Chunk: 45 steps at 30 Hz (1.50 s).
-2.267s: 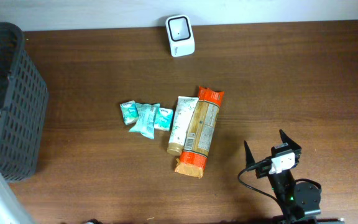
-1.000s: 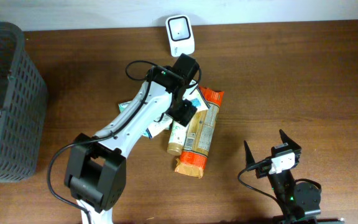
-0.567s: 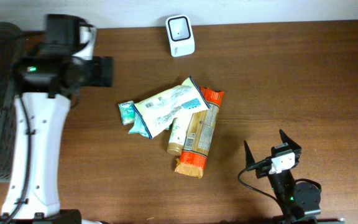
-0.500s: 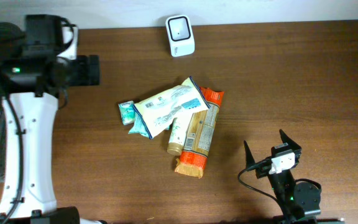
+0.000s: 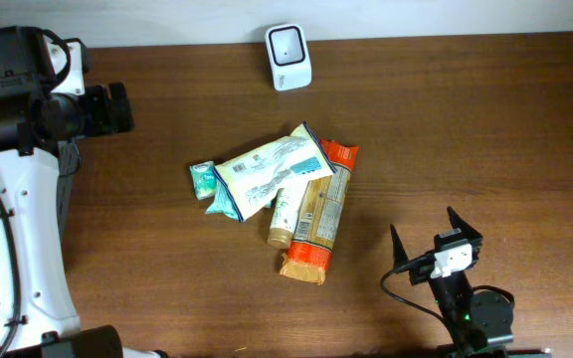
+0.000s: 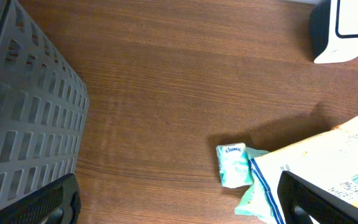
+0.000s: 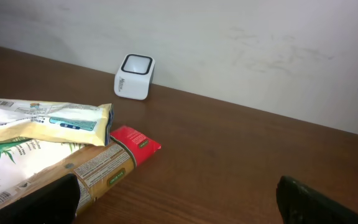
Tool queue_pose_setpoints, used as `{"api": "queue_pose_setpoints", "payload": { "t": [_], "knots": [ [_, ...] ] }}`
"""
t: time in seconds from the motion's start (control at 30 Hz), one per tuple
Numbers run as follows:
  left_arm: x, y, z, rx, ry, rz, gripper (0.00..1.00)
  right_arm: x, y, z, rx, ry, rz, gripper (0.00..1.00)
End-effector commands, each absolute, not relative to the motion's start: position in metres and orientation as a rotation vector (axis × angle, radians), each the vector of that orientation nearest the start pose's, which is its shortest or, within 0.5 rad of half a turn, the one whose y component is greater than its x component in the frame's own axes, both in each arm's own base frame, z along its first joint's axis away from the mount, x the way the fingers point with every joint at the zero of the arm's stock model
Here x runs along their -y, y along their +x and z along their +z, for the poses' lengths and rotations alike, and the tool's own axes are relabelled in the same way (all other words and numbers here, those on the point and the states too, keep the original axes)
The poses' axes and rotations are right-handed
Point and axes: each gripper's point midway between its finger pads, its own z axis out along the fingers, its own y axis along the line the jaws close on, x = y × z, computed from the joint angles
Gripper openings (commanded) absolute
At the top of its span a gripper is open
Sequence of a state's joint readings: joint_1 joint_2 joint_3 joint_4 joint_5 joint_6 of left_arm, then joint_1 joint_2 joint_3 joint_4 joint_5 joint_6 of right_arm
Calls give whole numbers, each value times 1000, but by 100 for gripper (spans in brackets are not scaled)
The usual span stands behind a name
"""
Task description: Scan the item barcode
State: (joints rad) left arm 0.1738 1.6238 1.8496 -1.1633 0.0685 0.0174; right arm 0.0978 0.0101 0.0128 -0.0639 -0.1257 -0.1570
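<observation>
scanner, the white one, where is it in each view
Overhead: scanner top centre, near the upper edge.
Left wrist: scanner top right corner, cut off.
Right wrist: scanner left of centre, upper half.
Shared landmark: cream packet with blue print.

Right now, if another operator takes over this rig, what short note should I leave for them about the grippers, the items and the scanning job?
Left gripper: open, empty, at the far left by the dark basket.
Right gripper: open, empty, at the near right, apart from everything.
Items: one pile in the middle. The white pouch lies on top of the tube and the teal packets; the orange-ended cracker pack is beside them.
Scanner: at the far edge, nothing in front of it.
Done: nothing that shows; the basket's inside cannot be seen.
Left: pick an item and show its barcode to the scanner.
</observation>
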Motion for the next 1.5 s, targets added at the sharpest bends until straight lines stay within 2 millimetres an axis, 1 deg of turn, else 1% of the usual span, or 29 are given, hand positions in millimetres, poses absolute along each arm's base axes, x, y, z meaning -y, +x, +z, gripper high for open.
{"api": "queue_pose_setpoints", "payload": {
  "t": [0.0,0.27,0.43,0.47,0.53,0.6,0.63,0.7,0.77,0.83,0.9,1.0,1.07,1.13,1.23,1.3,1.33,1.4,1.43,1.47],
  "knots": [
    [-58,401,296,-2487,-171,-22,99,-45,242,159,-1607,-296,63,99],
    [-58,401,296,-2487,-171,-22,99,-45,242,159,-1607,-294,62,99],
    [-58,401,296,-2487,-171,-22,99,-47,241,160,-1602,-307,76,99],
    [-58,401,296,-2487,-171,-22,99,-49,241,163,-1595,-294,104,99],
    [-58,401,296,-2487,-171,-22,99,-59,237,176,-1562,-272,218,99],
    [-58,401,296,-2487,-171,-22,99,-64,233,196,-1535,-267,269,99],
    [-58,401,296,-2487,-171,-22,99,-68,230,213,-1524,-284,294,99],
    [-58,401,296,-2487,-171,-22,99,-75,228,231,-1560,-315,331,99],
    [-58,401,296,-2487,-171,-22,99,-85,228,240,-1660,-354,397,99],
    [-58,401,296,-2487,-171,-22,99,-95,235,248,-1795,-385,476,99],
    [-58,401,296,-2487,-171,-22,99,-101,242,252,-1866,-399,522,99],
    [-58,401,296,-2487,-171,-22,99,-125,249,254,-1986,-470,713,99],
    [-58,401,296,-2487,-171,-22,99,-139,250,251,-2006,-519,840,99],
    [-58,401,296,-2487,-171,-22,99,-145,259,237,-2050,-526,908,99],
    [-58,401,296,-2487,-171,-22,99,-157,266,223,-2077,-555,1037,99],
    [-58,401,296,-2487,-171,-22,99,-158,276,201,-2148,-525,1064,97],
    [-58,401,296,-2487,-171,-22,99,-158,281,185,-2214,-471,1100,85],
    [-58,401,296,-2487,-171,-22,99,-151,295,147,-2410,-206,1122,79],
    [-58,401,296,-2487,-171,-22,99,-149,298,134,-2465,-122,1127,78],
    [-58,401,296,-2487,-171,-22,99,-148,302,120,-2517,-40,1136,74]
  ]
}}
